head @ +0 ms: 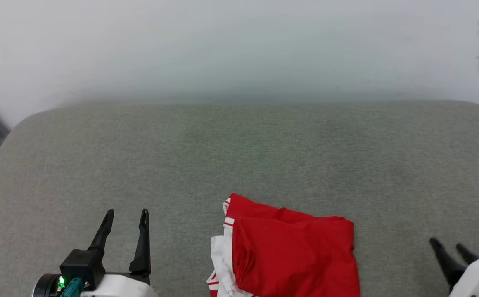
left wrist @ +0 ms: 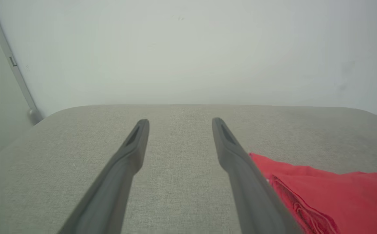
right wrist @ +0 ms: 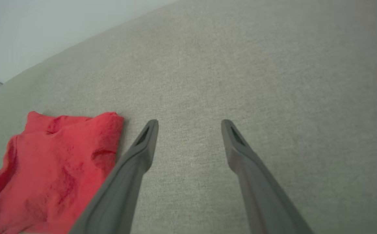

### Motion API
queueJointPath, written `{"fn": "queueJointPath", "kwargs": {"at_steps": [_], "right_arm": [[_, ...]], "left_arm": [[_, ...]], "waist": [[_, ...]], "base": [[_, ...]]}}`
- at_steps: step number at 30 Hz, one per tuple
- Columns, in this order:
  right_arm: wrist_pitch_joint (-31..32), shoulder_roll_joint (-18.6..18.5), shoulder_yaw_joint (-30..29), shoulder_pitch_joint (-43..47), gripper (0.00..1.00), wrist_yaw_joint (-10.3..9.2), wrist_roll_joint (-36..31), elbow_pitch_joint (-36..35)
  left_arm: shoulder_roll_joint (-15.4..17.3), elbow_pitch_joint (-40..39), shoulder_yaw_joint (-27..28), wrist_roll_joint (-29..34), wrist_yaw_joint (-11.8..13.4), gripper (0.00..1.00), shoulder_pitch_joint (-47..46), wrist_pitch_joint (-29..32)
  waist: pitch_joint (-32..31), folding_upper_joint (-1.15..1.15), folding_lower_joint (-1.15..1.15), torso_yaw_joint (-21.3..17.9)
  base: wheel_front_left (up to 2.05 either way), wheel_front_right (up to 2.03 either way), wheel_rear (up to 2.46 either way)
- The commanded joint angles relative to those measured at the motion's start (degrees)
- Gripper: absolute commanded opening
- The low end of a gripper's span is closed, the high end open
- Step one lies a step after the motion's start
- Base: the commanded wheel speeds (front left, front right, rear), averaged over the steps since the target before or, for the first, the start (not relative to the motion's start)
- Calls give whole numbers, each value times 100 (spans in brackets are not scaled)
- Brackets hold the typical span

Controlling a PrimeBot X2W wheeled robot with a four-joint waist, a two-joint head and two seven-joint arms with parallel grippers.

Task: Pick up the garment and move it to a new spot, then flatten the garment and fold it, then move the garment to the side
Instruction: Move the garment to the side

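The grey upholstered surface [head: 239, 156] lies bare across its whole far half and along both flanks, giving a gripper wide room to pass there. The one obstacle on it is the garment [head: 293, 251], a low folded red bundle at the near edge, slightly right of centre. The left gripper [head: 126, 212], fingers spread wide with bare fabric between them, stands well apart on the garment's left. The right gripper [head: 446, 244], spread just as wide, stands about as far off on its right, a strip of bare fabric between. A pale wall [head: 239, 49] closes the far side behind the surface's rounded back edge.
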Motion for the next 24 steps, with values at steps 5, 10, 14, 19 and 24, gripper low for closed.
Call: {"fn": "queueJointPath", "kwargs": {"at_steps": [5,10,14,19,24], "right_arm": [[1026,-112,499,-85,100,-1,757,187],[1270,-50,918,-280,100,-1,1407,288],[1416,-38,1237,-511,100,-1,1768,566],[1565,44,1590,-669,100,-5,2089,1030],[1544,39,1857,-805,0,-5,2294,1182]], "left_arm": [[-112,65,-5,60,-89,100,-237,-37],[-206,90,20,109,-184,100,-431,-41],[-256,113,70,168,-261,100,-599,-36],[-326,166,134,244,-342,100,-730,-37],[-391,222,196,301,-414,100,-772,-37]], "waist": [[313,0,0,314],[631,0,0,469],[887,0,0,548],[1076,0,0,596],[1118,0,0,577]], "base": [[0,0,0],[0,0,0],[0,0,0],[0,0,0],[0,0,0]]}}
